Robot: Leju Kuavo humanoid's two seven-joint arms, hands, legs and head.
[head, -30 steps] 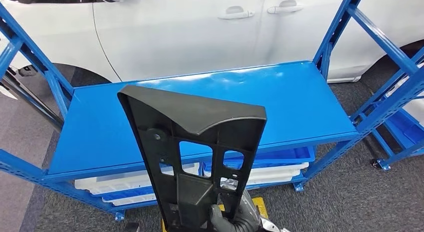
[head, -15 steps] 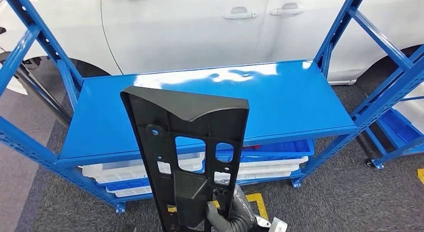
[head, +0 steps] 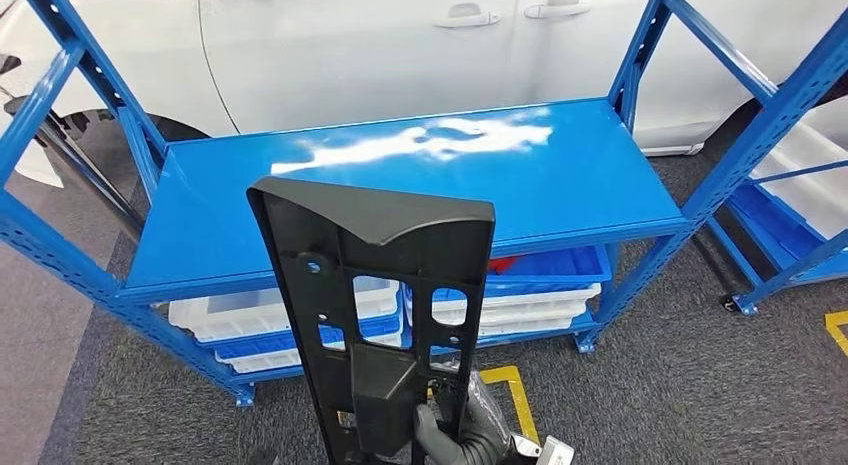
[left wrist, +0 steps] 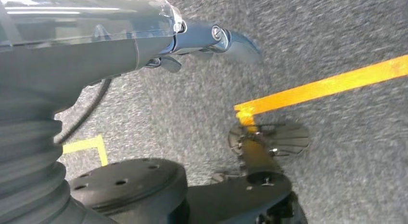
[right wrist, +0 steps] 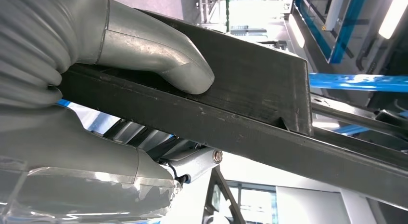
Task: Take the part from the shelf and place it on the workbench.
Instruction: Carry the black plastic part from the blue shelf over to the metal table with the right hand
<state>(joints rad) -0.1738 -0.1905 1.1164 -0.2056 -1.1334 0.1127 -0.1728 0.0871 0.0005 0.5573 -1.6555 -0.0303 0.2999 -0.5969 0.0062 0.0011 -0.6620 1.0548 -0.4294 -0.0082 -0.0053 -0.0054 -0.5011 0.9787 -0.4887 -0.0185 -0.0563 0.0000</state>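
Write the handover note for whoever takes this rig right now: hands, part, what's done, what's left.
Right hand: grips the black part near its lower end, thumb pressed on one face; the part stands roughly upright in front of the body.
Left hand: hangs down over the grey carpet with yellow floor lines, holding nothing; it is open.
Ahead: a blue rack with a bare top surface, white and blue bins on its lower level, and a white car behind.
Done: the part is in hand.
Left: set it down on the workbench and let go.
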